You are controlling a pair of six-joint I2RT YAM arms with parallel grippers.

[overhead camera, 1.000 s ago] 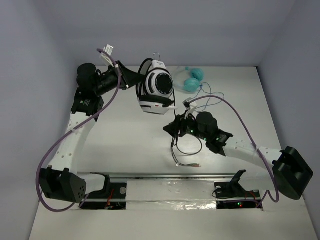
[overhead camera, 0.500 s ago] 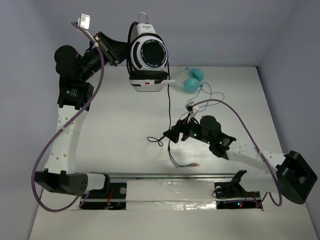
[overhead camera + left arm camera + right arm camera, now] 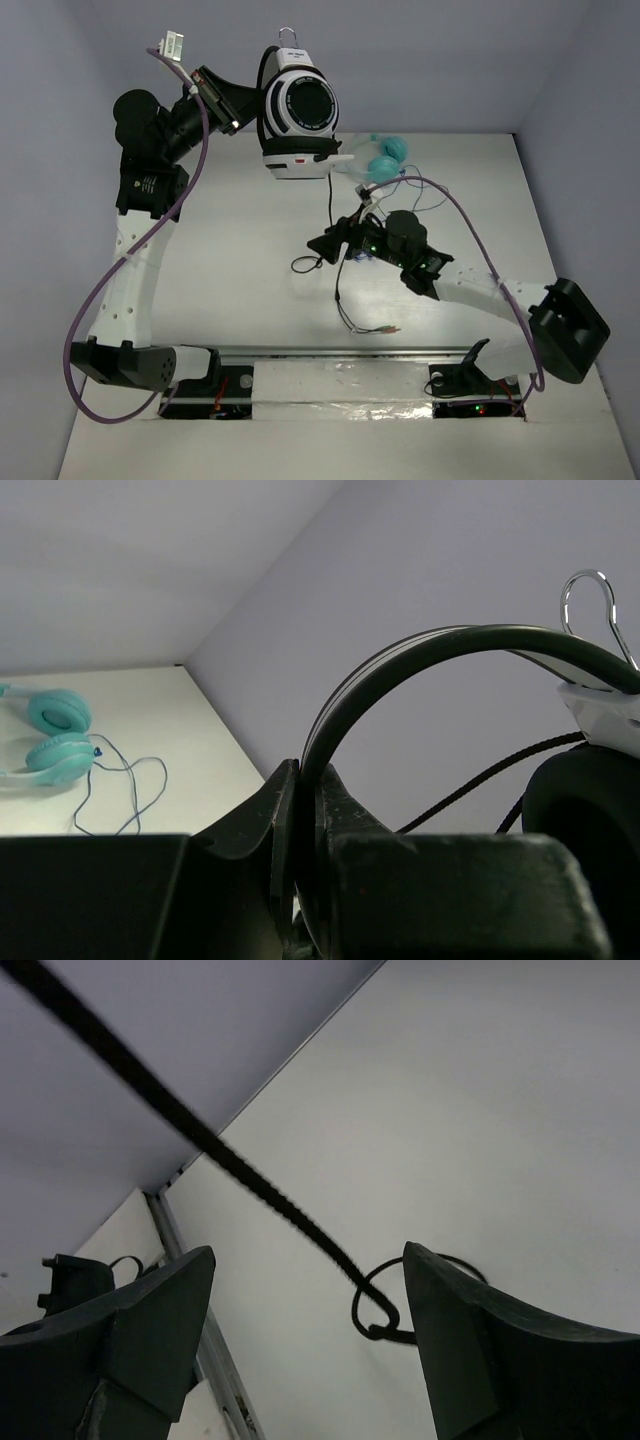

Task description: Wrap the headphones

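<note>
Black headband [image 3: 400, 655] of the headphones [image 3: 298, 112] is sitting clamped in the left claw [image 3: 306, 790], which is holding them high above the counter [image 3: 240, 270] near the back wall. Their cable [image 3: 232, 1168] is hanging down, passing ungripped between the wide-spread fingers of the right claw [image 3: 308, 1260] and looping in the air above the counter. Compared with half a second ago, the right claw is sitting farther back and left, the loop with it; the headphones are hanging almost where they were.
</note>
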